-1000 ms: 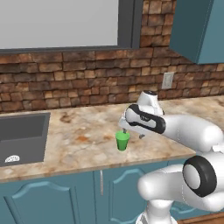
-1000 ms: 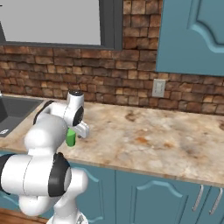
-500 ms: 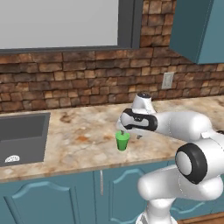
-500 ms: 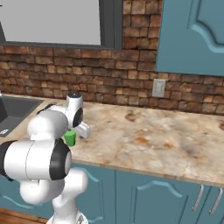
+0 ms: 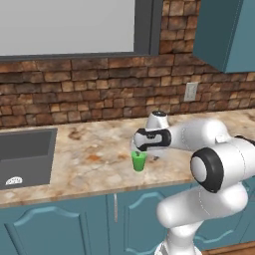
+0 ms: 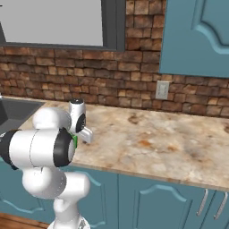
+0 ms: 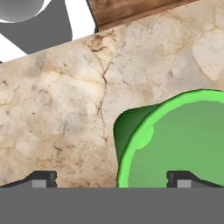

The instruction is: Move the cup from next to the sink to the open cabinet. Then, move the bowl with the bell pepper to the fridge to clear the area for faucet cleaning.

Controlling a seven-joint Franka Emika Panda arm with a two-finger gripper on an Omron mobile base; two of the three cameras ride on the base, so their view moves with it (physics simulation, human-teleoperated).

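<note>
Green cup is cut off beyond 1 frame edge.

The cup is bright green and plain. It sits on a counter that is tan with brown swirls, and the sink is dark grey. The wall is red-brown brick, and the cabinets are teal blue.

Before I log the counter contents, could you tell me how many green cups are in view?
1. The cup stands upright on the counter, right of the sink, just beneath the gripper. Others could be hidden behind the arm.
</note>
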